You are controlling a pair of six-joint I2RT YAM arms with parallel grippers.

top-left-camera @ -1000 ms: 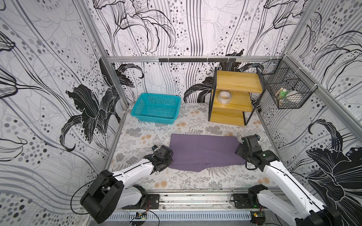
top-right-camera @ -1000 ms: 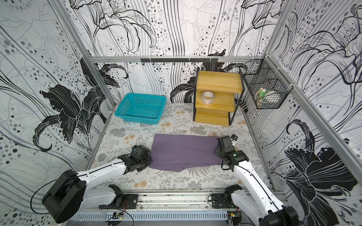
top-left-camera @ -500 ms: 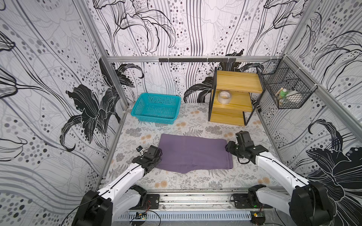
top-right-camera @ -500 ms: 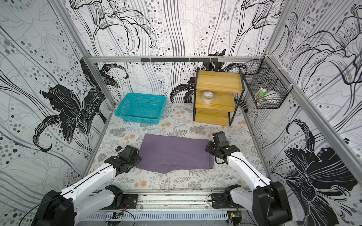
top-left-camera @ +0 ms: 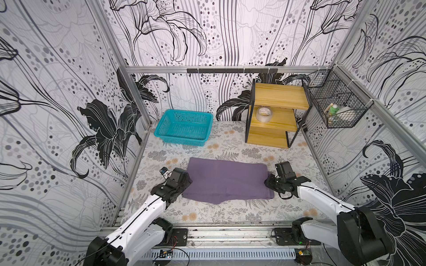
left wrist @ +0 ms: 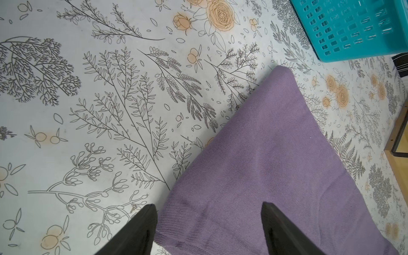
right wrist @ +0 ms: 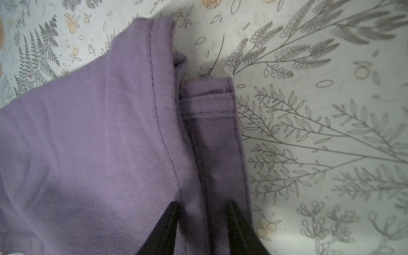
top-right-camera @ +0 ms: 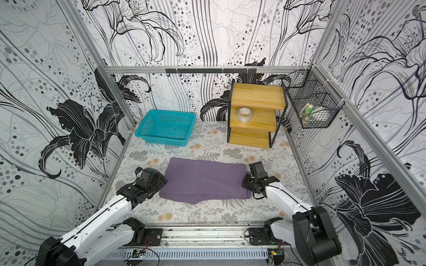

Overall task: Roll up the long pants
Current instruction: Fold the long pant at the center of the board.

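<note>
In both top views the long pants (top-left-camera: 227, 180) lie folded into a flat purple rectangle on the flowered table (top-left-camera: 230, 214), stretched between the 2 grippers. The left gripper (top-left-camera: 185, 182) is raised above 1 short end of the rectangle. Its wrist view shows the left gripper (left wrist: 208, 206) with jaws spread wide, 1 beside the cloth over bare table and 1 over the cloth. The folded edge of the pants lies below them and nothing is pinched. The right gripper (top-left-camera: 268, 182) is down at the opposite short end, where stitched hems are stacked in layers. In its wrist view the right gripper (right wrist: 202, 204) has its jaws drawn fairly close, straddling a narrow strip of hem. Whether they clamp the cloth or only bracket it cannot be told. Ahead of the left gripper, past the far long edge of the pants and well apart from it, a teal basket (top-left-camera: 179, 139) stands by the back wall. Ahead of the right gripper, also well apart, stands a wooden shelf (top-left-camera: 276, 99) with a roll of tape (top-left-camera: 264, 114) on its middle board. A wire cage (top-left-camera: 336, 103) hangs on the side wall above and beyond the right gripper. On the near long edge, between the 2 grippers, a small flap of cloth juts toward the arm bases.
</note>
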